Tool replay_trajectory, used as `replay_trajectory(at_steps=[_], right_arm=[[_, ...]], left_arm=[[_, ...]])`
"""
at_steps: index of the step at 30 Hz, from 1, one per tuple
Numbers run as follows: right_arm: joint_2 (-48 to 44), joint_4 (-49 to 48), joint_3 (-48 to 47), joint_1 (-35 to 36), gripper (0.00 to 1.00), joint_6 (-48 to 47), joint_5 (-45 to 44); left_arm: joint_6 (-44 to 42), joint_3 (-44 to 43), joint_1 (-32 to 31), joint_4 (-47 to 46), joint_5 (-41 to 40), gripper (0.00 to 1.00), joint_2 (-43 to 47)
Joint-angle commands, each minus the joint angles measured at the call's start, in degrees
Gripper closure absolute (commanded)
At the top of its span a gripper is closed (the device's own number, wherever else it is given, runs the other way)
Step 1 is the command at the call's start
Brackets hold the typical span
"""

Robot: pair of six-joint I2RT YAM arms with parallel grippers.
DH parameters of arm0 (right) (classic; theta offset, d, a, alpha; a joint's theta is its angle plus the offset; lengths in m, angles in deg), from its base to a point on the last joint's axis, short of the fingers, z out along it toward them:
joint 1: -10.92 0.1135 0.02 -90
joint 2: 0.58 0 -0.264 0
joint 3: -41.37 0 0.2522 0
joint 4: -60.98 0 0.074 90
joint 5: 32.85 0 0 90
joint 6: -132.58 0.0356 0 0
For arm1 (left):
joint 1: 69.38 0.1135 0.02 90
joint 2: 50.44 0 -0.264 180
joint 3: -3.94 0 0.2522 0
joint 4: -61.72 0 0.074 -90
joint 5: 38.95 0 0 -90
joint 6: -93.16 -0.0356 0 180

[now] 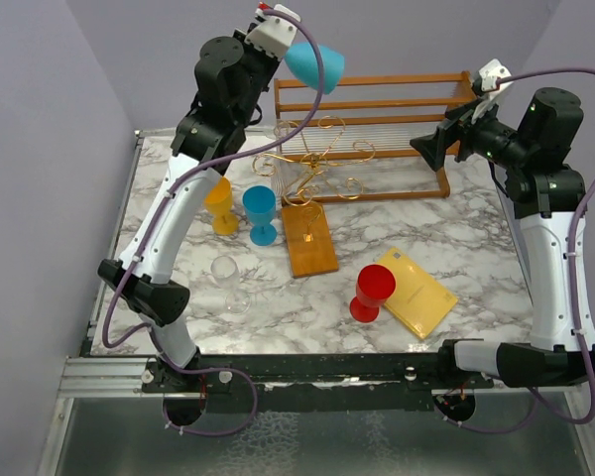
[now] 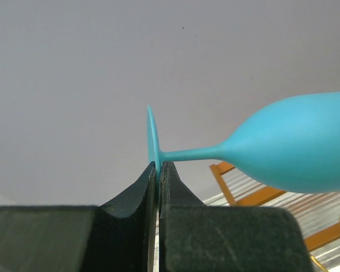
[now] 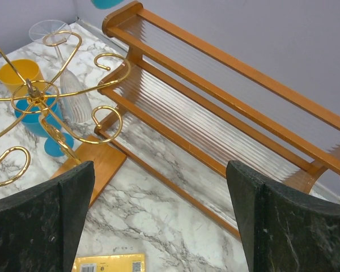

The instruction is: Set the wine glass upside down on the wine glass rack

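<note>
My left gripper (image 1: 281,38) is raised high at the back and is shut on the foot of a light blue wine glass (image 1: 313,63). In the left wrist view the fingers (image 2: 157,165) pinch the thin foot disc (image 2: 152,139), and the glass's stem and bowl (image 2: 294,146) point sideways to the right. The wine glass rack (image 1: 312,164), gold wire on an orange-brown base (image 1: 309,241), stands below and in front of the glass. My right gripper (image 1: 434,149) is open and empty to the right of the rack (image 3: 39,102), over the marble (image 3: 158,170).
A wooden slatted shelf (image 1: 377,124) stands behind the rack. Yellow (image 1: 221,203), darker blue (image 1: 261,213) and red (image 1: 372,291) glasses stand on the marble, and a clear one (image 1: 230,283) stands there too. A yellow booklet (image 1: 416,291) lies right. Another clear glass (image 3: 73,96) appears to hang foot-up on the rack.
</note>
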Motion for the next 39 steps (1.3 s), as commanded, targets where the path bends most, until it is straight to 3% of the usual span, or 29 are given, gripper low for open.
replay_trajectory(at_steps=[1, 20, 39], right_arm=[[-1.3, 1.3, 0.2, 0.1, 0.01, -0.6, 0.1], [-0.9, 1.2, 1.0, 0.0, 0.01, -0.9, 0.3], [-2.2, 1.1, 2.6, 0.1, 0.0, -1.8, -0.8]], left_arm=[[-11.1, 0.1, -2.2, -6.2, -8.4, 1.0, -1.1], [-34.5, 2.9, -10.7, -13.6, -16.3, 1.0, -8.2], [-39.6, 9.6, -13.5, -7.4, -12.3, 1.0, -4.6]])
